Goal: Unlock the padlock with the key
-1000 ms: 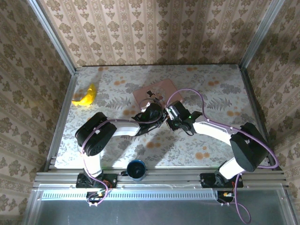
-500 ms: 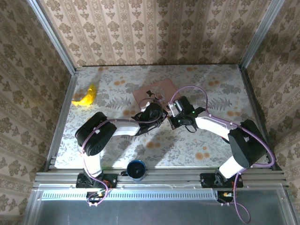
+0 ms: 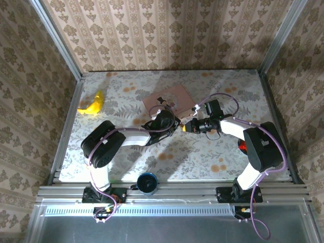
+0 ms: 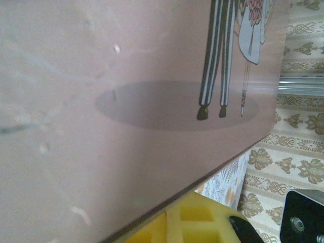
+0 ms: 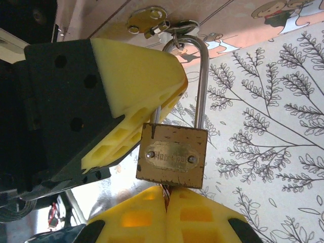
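The small brass padlock (image 5: 172, 157) hangs upright in the right wrist view, its steel shackle (image 5: 200, 76) rising to a ring of spare keys (image 5: 147, 20). My right gripper (image 5: 168, 196) is shut on the key (image 5: 167, 190), which sits in the bottom of the lock body. The yellow fingers (image 5: 134, 88) of my left gripper close over the shackle's left leg. From above, the left gripper (image 3: 173, 124) and right gripper (image 3: 189, 126) meet tip to tip at the padlock (image 3: 181, 125). In the left wrist view its fingertips (image 4: 202, 220) sit pressed together at the bottom edge.
The pink picture box (image 3: 167, 97) lies just behind the grippers and looms close in the left wrist view (image 4: 126, 101). A yellow banana (image 3: 92, 105) lies far left. A dark blue cup (image 3: 148, 183) stands near the front edge. A red object (image 3: 242, 147) peeks out by the right arm.
The right gripper has turned almost on the spot, so it now slants down, pointing left at the padlock. The left arm has stayed put.
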